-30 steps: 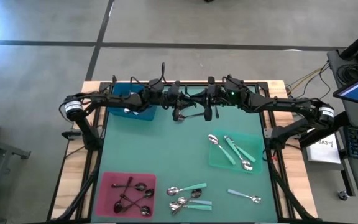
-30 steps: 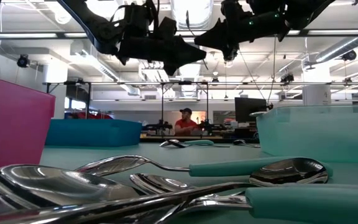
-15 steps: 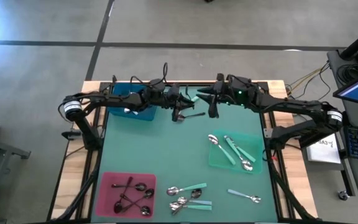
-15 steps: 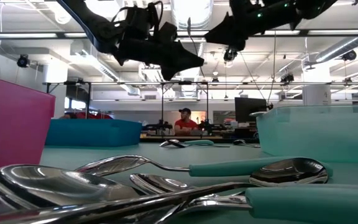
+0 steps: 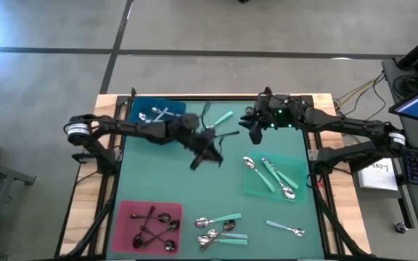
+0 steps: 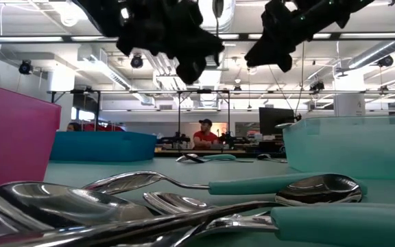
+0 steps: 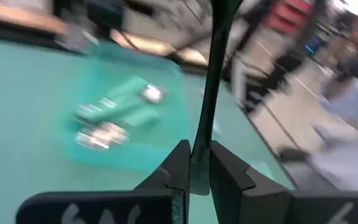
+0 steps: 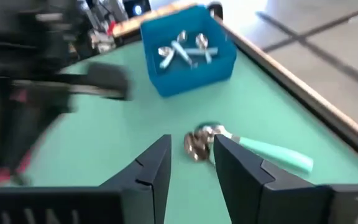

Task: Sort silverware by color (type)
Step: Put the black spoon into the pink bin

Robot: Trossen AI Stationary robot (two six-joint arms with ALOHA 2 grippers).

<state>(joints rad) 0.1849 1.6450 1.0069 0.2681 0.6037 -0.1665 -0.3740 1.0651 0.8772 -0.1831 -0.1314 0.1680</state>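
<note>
My left gripper [image 7: 194,171] is pinched on a black-handled spoon [image 7: 213,93], up over the mat's middle. My right gripper [image 8: 191,163] hangs with fingers apart above a mint-handled spoon [image 8: 253,149] lying near the blue tray [image 8: 188,71] of silver spoons [image 8: 182,50].

I see even overhead room light; both wrist views smear with motion blur, and the low view's nearest spoons [image 6: 184,206] are soft.
</note>
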